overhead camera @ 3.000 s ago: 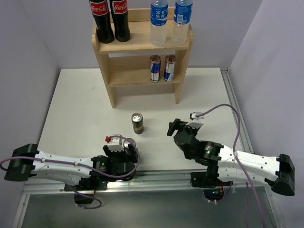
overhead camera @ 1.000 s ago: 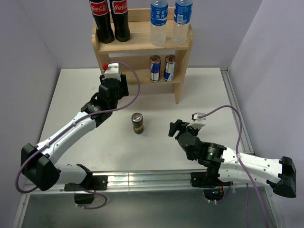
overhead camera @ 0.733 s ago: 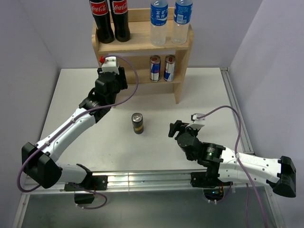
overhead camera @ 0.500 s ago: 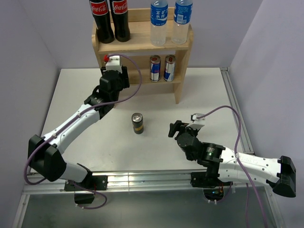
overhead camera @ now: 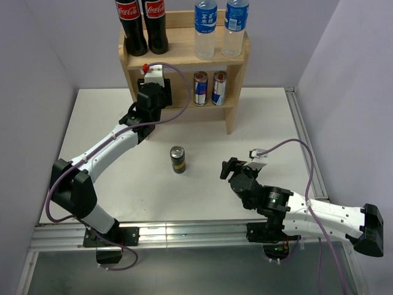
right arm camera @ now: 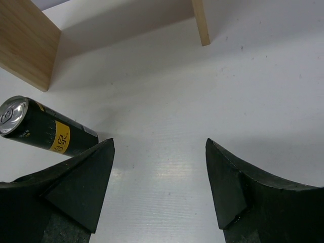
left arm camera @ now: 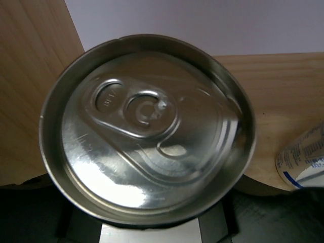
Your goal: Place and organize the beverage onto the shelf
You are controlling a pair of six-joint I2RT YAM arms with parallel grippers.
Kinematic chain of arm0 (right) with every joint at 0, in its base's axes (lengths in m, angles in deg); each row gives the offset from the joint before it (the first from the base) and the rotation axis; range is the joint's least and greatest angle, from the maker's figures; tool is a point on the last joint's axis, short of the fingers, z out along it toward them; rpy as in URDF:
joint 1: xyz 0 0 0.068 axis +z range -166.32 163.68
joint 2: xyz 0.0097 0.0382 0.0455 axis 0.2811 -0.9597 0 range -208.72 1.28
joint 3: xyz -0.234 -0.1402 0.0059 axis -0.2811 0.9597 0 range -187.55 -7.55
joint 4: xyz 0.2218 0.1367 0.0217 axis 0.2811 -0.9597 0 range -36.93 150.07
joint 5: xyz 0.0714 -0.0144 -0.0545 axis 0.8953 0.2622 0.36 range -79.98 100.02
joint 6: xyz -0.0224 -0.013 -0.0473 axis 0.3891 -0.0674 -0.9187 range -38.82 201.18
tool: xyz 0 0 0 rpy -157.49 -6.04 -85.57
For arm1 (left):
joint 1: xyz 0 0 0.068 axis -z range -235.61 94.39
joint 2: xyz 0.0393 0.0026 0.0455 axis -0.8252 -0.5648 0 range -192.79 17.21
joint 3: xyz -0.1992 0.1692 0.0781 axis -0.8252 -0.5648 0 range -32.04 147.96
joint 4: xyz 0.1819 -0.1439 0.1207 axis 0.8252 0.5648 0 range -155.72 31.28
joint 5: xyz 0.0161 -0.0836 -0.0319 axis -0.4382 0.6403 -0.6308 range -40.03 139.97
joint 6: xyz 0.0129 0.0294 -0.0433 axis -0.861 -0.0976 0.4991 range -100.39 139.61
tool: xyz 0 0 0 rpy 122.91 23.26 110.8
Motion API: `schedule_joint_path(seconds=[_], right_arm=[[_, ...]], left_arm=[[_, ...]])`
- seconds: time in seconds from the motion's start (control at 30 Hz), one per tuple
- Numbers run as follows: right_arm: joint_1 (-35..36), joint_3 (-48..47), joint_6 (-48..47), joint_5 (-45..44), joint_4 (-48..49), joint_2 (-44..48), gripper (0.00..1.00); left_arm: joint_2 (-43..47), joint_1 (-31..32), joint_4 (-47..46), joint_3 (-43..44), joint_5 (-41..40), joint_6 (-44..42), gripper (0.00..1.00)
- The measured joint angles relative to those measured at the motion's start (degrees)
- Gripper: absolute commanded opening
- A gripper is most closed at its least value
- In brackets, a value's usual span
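Note:
My left gripper [overhead camera: 154, 87] is shut on a dark can and reaches into the left end of the lower tier of the wooden shelf [overhead camera: 236, 56]. The can's silver lid [left arm camera: 147, 126] fills the left wrist view, with the shelf's side panel [left arm camera: 30, 76] beside it. Two blue-silver cans [overhead camera: 200, 88] [overhead camera: 219, 87] stand on the same tier. On the top tier are two water bottles [overhead camera: 206, 21] [overhead camera: 236, 20]. A second dark can [overhead camera: 177, 159] [right arm camera: 40, 129] stands upright on the table. My right gripper [overhead camera: 228, 167] [right arm camera: 159, 147] hangs open to that can's right, holding nothing.
Two cola bottles [overhead camera: 131, 27] [overhead camera: 155, 24] stand on the left of the top tier. The edge of a blue-silver can [left arm camera: 304, 157] shows at the right of the left wrist view. A metal rail [overhead camera: 304, 147] runs along the table's right edge.
My left arm has carried its can forward toward the shelf's lower tier. The right arm has barely shifted, and the can on the table stays put.

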Motion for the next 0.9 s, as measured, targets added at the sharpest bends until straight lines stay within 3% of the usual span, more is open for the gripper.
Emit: schedule_joint_path(seconds=[0.63, 0.9], right_arm=[[-0.37, 0.02, 0.31, -0.02, -0.57, -0.09, 0.79], [-0.37, 0.02, 0.85, -0.02, -1.09, -0.11, 0.79]], left_arm=[[-1.7, -2.49, -4.92, 0.35, -5.4, -0.66, 0.01], [-1.7, -2.73, -4.66, 0.35, -7.15, 1.73, 0.08]])
